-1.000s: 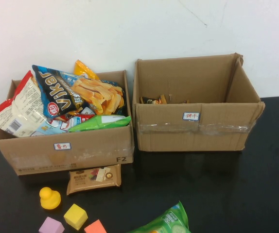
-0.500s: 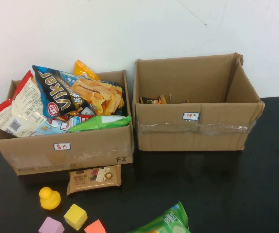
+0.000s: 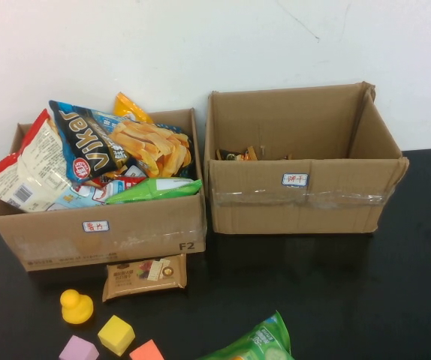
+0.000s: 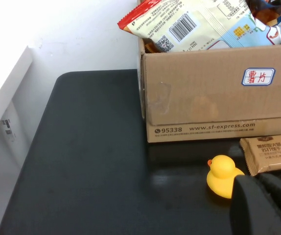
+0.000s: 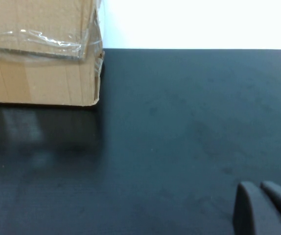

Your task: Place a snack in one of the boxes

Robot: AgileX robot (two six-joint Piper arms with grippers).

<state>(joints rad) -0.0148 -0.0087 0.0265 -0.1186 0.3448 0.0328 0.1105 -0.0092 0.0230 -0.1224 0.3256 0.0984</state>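
Nothing is gripped yet: the left gripper [image 4: 265,205] and right gripper [image 5: 265,208] wait off the table's near edge, fingers apparently together and empty. Next comes reaching the brown flat snack packet [image 3: 145,277] lying against the full left cardboard box [image 3: 99,236].

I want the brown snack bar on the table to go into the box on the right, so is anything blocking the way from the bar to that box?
Nothing visible blocks it. The brown snack bar lies on bare table before the full left box; the right box is open-topped, nearly empty. The left gripper is held high, well back from the yellow duck; the right gripper hangs over bare table.
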